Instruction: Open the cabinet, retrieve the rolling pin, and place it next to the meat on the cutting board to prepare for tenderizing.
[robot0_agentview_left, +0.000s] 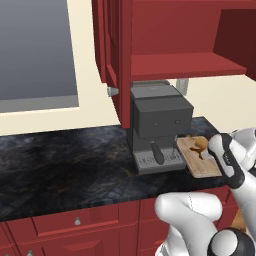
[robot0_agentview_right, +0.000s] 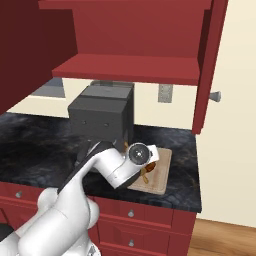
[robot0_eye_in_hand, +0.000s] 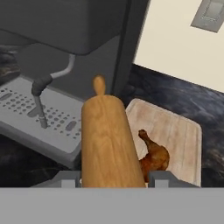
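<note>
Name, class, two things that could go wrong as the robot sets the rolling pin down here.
The rolling pin, shut in the tool, hangs partly over the meat and could land on it. Its far handle points toward the coffee machine beside the cutting board and might bump it.

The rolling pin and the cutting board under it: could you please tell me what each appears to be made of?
The rolling pin looks like smooth light-brown wood with a slight sheen and faint grain streaks. The cutting board looks like paler, matte wood with fine lines running along its length. Both are rendered, so the material is only as it appears.
</note>
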